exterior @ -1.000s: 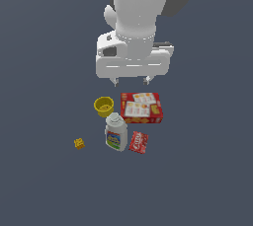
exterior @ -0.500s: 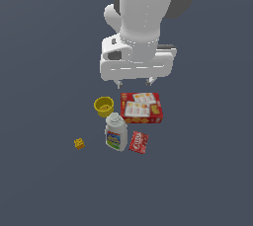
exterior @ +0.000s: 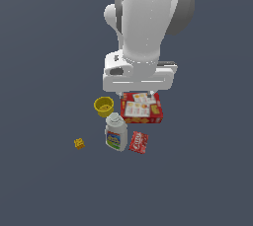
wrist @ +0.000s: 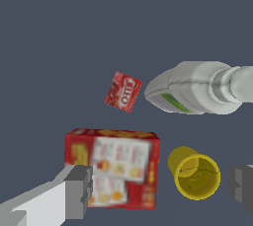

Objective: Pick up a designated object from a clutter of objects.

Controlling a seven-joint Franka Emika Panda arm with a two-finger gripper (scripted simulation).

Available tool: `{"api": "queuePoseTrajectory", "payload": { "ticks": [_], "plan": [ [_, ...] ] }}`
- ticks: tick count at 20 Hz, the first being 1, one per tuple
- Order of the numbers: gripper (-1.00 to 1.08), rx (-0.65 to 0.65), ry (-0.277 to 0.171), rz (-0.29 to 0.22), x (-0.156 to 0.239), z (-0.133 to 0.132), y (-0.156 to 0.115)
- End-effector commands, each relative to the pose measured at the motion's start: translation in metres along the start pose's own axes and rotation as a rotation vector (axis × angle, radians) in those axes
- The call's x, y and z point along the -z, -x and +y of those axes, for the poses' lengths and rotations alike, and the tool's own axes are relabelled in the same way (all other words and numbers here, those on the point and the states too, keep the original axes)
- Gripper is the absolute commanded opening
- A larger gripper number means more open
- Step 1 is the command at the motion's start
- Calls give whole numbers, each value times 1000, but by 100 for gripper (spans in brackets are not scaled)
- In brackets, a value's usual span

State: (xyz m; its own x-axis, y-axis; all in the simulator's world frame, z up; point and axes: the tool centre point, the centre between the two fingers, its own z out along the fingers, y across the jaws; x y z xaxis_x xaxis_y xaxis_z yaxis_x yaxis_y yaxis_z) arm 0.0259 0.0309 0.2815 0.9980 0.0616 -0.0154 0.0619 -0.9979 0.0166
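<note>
In the exterior view, the gripper (exterior: 138,93) is hanging over the cracker box (exterior: 142,108). The red packet (exterior: 139,142) is lying beyond the box, close to the bottle (exterior: 115,132).

In the wrist view, the gripper's fingers (wrist: 79,192) are standing wide apart, holding nothing; the packet (wrist: 123,91) is lying near the box (wrist: 113,167).
</note>
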Motion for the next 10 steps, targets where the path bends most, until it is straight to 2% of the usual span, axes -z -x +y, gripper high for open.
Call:
{"api": "queuePoseTrajectory", "payload": {
  "ticks": [1, 10],
  "plan": [
    [100, -29, -3, 1, -15, -2, -8],
    [100, -185, -14, 6, -100, -14, -44]
  ]
}}
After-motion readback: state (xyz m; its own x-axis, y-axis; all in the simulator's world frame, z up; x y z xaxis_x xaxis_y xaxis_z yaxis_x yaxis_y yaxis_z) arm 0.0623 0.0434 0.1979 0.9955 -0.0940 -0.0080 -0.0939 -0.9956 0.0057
